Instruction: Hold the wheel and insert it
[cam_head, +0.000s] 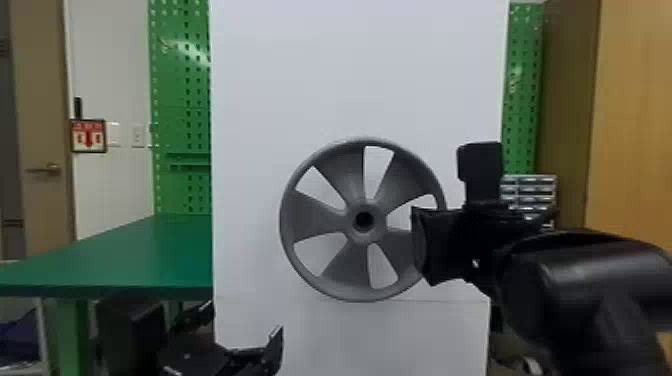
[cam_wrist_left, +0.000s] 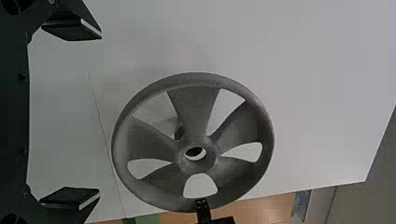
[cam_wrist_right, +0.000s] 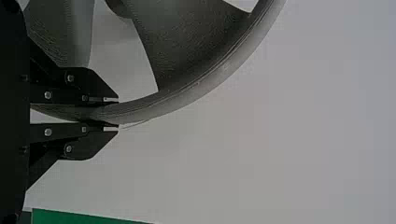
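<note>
Wheel (cam_head: 345, 265): upright (five spokes), before white panel (cam_head: 300, 75).
Right end effector (cam_head: 420, 245): we pinch the rim near 4 o'clock.
Left end effector (cam_head: 244, 320): wide, off the wheel's 7-to-8 o'clock side.

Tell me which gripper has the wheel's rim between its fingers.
The right gripper: it is shut on the wheel's rim, while the left gripper stands open, holding nothing.

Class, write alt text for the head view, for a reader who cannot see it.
A grey wheel with five broad spokes faces the camera before a white panel, its rim held by the robot's right gripper. The open left gripper is at lower left, with a green table beyond.
</note>
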